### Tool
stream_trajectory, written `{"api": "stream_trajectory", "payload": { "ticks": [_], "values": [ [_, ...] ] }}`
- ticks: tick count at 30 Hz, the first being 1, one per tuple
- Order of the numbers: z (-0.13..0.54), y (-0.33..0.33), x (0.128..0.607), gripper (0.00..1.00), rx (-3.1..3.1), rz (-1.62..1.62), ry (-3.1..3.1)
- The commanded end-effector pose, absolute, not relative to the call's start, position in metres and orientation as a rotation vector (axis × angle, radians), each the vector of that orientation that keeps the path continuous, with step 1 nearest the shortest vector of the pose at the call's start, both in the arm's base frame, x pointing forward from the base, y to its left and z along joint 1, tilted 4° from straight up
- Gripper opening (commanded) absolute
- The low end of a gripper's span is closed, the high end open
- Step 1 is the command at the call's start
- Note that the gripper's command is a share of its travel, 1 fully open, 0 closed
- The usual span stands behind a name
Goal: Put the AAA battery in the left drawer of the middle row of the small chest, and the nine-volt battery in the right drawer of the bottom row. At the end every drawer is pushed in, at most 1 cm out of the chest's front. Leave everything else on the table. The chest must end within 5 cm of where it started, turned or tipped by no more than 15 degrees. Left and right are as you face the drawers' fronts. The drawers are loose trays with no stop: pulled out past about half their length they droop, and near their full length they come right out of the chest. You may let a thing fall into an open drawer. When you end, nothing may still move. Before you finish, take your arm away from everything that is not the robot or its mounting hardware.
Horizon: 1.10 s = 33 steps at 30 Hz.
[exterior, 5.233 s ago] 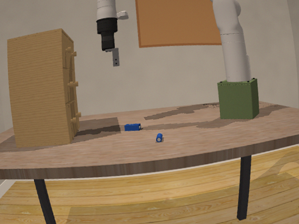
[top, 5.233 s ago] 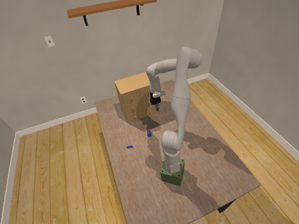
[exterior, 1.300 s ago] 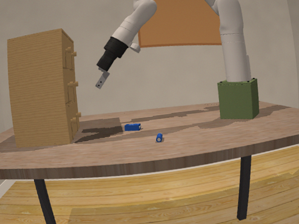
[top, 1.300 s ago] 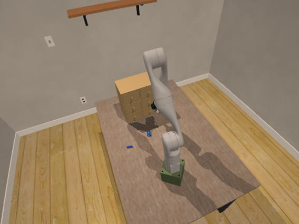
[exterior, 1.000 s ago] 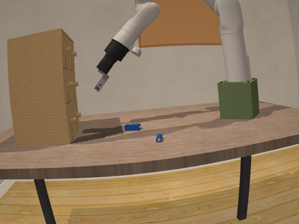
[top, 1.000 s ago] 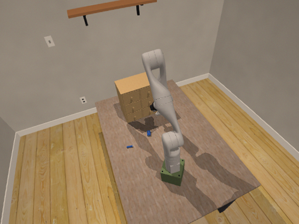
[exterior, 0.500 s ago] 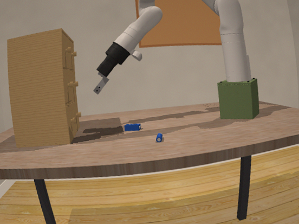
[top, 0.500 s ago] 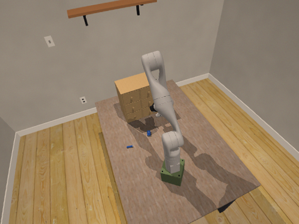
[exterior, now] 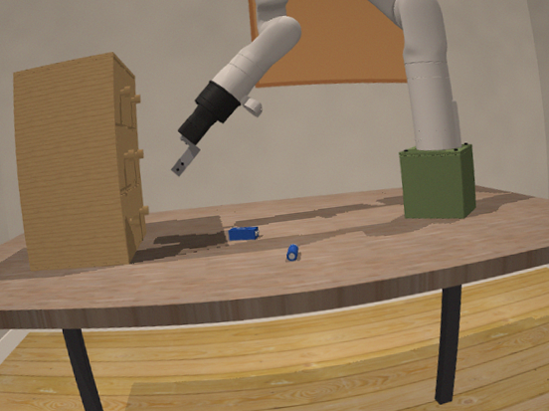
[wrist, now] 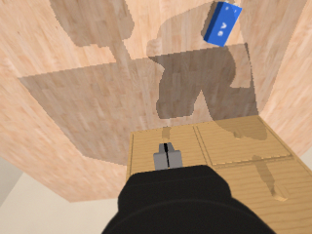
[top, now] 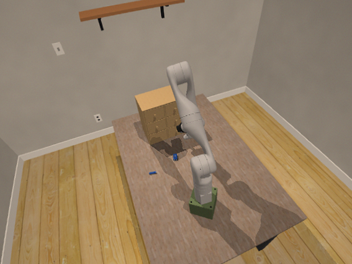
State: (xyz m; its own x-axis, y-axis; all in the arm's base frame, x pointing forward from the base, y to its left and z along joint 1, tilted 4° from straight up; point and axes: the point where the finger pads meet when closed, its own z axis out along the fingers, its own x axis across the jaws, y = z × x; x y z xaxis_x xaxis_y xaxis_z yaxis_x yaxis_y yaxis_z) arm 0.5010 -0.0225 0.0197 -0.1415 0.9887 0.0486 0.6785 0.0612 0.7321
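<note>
Both batteries lay on table (exterior: 425, 251); fingers (exterior: 182, 163) pressed together, empty, near chest (exterior: 70, 165). Likely drawer-opening step; next move needed knob hooked.

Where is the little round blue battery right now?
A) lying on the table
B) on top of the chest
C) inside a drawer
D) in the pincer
A: the AAA battery lies on the table, away from the shut, empty pincer and the chest.

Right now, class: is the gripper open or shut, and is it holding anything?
Shut and empty. In the wrist view the gripper has its fingers pressed together with nothing between them; both batteries lie on the table.
</note>
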Motion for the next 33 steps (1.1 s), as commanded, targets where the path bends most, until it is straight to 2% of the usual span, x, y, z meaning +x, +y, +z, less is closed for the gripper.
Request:
{"api": "stream_trajectory", "payload": {
  "ticks": [1, 24, 25, 33],
  "values": [
    [0.0175, -0.0227, 0.5000, 0.00, 1.661, 0.864, 1.872],
    [0.0166, -0.0225, 0.5007, 0.00, 1.656, 0.871, 1.866],
    [0.0166, -0.0225, 0.5007, 0.67, 1.656, 0.871, 1.866],
    [0.0166, -0.0225, 0.5007, 0.67, 1.656, 0.871, 1.866]
  ]
}}
